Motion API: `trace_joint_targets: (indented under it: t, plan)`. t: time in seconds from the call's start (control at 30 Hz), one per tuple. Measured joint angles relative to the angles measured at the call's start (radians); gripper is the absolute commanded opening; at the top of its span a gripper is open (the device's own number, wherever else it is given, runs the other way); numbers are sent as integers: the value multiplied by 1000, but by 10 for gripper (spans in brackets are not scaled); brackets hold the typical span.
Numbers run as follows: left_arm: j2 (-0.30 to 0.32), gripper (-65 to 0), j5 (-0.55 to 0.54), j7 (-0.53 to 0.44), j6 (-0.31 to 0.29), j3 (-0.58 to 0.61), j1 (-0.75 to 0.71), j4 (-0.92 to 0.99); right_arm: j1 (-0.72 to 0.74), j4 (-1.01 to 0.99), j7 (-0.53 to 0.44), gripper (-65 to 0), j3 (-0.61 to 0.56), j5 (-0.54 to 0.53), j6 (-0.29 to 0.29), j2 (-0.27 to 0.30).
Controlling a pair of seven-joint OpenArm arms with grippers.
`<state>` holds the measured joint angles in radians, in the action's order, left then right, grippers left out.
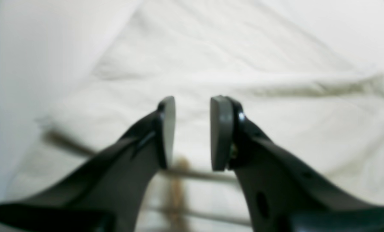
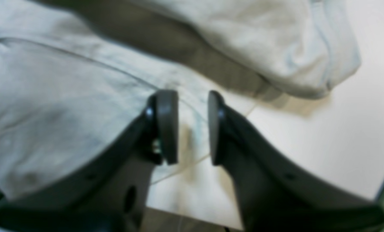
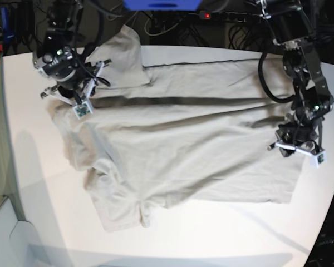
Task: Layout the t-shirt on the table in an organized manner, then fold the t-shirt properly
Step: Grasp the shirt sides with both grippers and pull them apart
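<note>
Overhead, white table [image 3: 222, 233] under t-shirt [image 3: 183, 150]; cables [image 3: 172, 25] behind.

White counter [image 3: 33, 222], curved edge. T-shirt [image 3: 189, 150] lies directly on it, spread across the middle, wrinkled, a long fold crease running across the upper part. One sleeve bunched at the near-left corner; bare counter around it.
</note>
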<state>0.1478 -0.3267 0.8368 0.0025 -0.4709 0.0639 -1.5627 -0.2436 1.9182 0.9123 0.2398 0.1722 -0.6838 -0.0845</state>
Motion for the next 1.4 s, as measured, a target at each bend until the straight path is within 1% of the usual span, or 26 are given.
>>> trace_joint_targets:
  t: [0.07, 0.13, 0.2, 0.27, 0.3, 0.4, 0.47, 0.57, 0.63, 0.7, 0.8, 0.87, 0.93, 0.97, 1.1, 1.13, 1.17, 1.2, 1.3, 1.4]
  plan:
    - [2, -488, 4, 3, 3, 0, 44, 93, 35, 0, -8, -580, -4, -15, 0, 31]
    - [7, -532, 9, 13, 6, -4, 97, 188, 82, -2, 1, -581, -3, -1, 0, 62]
    - [19, -585, 10, 10, 9, -2, 164, 270, 135, -18, 3, -584, 0, 0, 0, 77]
    - [39, -636, 2, -46, 5, 7, 237, 357, 217, -72, 2, -585, -4, -8, 0, 101]
    - [49, -650, 3, -74, 5, 6, 267, 401, 265, -109, 1, -585, -4, -8, -1, 111]
    - [66, -646, 8, -121, 9, 2, 315, 515, 391, -232, -8, -587, -5, -13, -1, 145]
    - [64, -646, 10, -134, 11, 2, 330, 573, 462, -310, -11, -613, -5, -7, -1, 164]
    - [66, -646, 10, -158, 13, 5, 369, 635, 570, -439, -6, -650, -5, -2, -2, 173]
    - [69, -645, 6, -187, 12, 5, 404, 671, 660, -552, -10, -650, -9, -2, -2, 174]
    - [70, -645, 31, -218, 10, 6, 431, 715, 736, -665, -15, -650, -32, 0, -2, 175]
    - [66, -645, 108, -252, 10, 5, 441, 766, 797, -801, -85, -650, -74, -5, -1, 170]
    - [50, -645, 158, -279, 13, 2, 443, 791, 821, -888, -159, -650, -100, -5, -2, 170]
    - [31, -645, 187, -298, 12, 2, 444, 798, 834, -960, -229, -650, -126, 2, -2, 167]
    - [23, -645, 220, -310, 9, 5, 447, 801, 844, -1004, -272, -650, -132, 2, -2, 167]
    - [9, -645, 271, -357, 8, 5, 460, 851, 900, -1180, -391, -650, -131, 4, 4, 171]
    - [5, -645, 269, -373, 7, 5, 459, 867, 914, -1216, -409, -650, -131, 5, 20, 173]
    - [3, -645, 272, -412, 7, 5, 456, 881, 927, -1251, -442, -650, -130, 5, 45, 173]
    - [2, -645, 279, -428, 5, 5, 458, 898, 938, -1286, -476, -650, -129, 2, 58, 173]
    - [5, -645, 290, -470, 5, 5, 468, 937, 956, -1366, -541, -650, -130, 3, 57, 173]
    - [6, -645, 290, -515, 5, 5, 469, 965, 952, -1425, -586, -650, -129, 5, 57, 188]
